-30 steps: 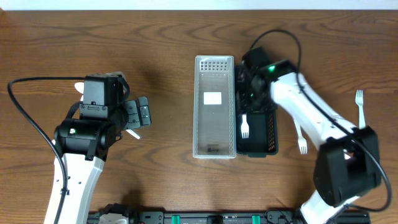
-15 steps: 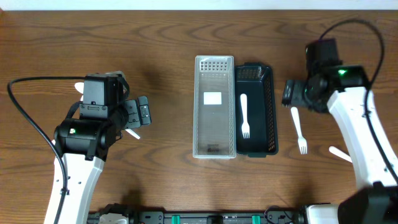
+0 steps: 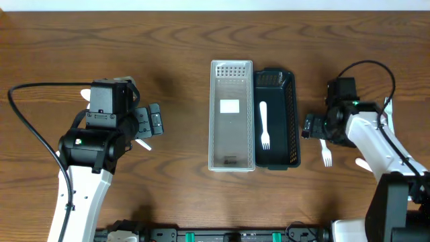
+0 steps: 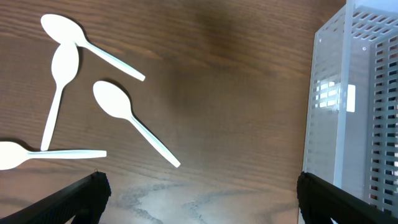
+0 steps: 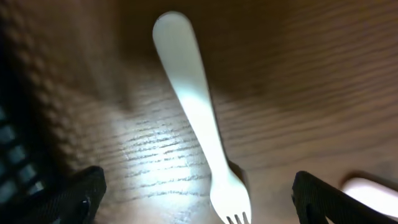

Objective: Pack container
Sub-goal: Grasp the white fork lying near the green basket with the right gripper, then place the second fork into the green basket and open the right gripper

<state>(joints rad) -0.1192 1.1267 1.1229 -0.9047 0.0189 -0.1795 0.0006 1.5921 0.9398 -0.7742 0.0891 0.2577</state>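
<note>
The right gripper [image 3: 314, 126] is held low over a white plastic fork [image 5: 198, 109] that lies on the table [image 3: 201, 202] just right of the black basket [image 3: 294, 107]. Its fingers are spread wide with the handle between them (nothing is pinched yet). A second fork [image 3: 264, 129] is already laid inside the basket, and a clear perforated bin [image 3: 215, 101] is set against the basket's left side. For a clean pick, the jaws should be lowered to the table, centred across the narrow handle and closed squarely, so that the fork is not flicked away. Far left of the basket, the left gripper [image 4: 199, 196] is spread over loose white spoons [image 4: 130, 121], with nothing held
</note>
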